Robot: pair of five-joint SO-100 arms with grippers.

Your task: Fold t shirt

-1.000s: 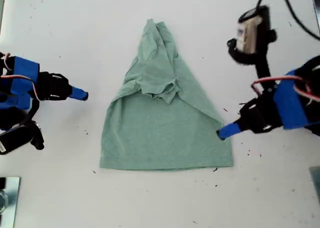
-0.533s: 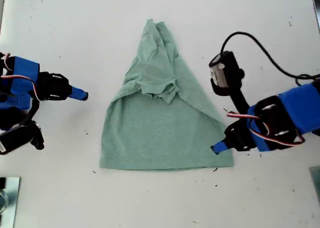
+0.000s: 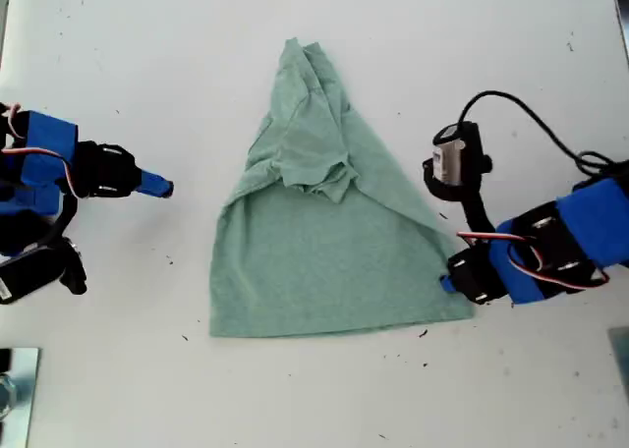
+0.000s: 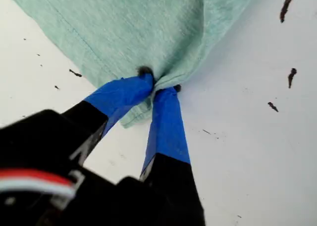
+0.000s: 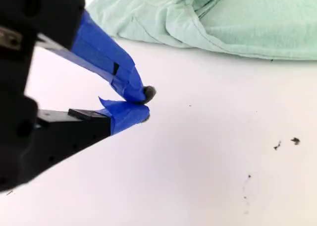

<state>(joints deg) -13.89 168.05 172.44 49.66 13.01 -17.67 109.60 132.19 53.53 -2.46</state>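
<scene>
The pale mint-green t shirt [image 3: 324,252] lies on the white table, its sleeves and top bunched into a narrow point at the far end and its hem spread wide near the front. At the hem corner on the exterior view's right, my first gripper [image 3: 447,283] is shut on the fabric. The first wrist view shows my first gripper [image 4: 157,84] with blue tips pinching a puckered fold of the t shirt [image 4: 138,28]. My second gripper [image 3: 165,187] rests on the exterior view's left, apart from the cloth. Seen up close, my second gripper [image 5: 143,103] is shut on nothing, with the t shirt [image 5: 237,23] beyond it.
Small dark specks [image 3: 425,334] dot the white table [image 3: 314,399] around the hem. A shiny object [image 3: 15,389] sits at the exterior view's lower left corner. A black cable [image 3: 531,124] loops above the first arm.
My first gripper has dropped to the hem corner and shut on it. The wide end of the t shirt has slid slightly toward the exterior view's right. The second arm has not moved.
</scene>
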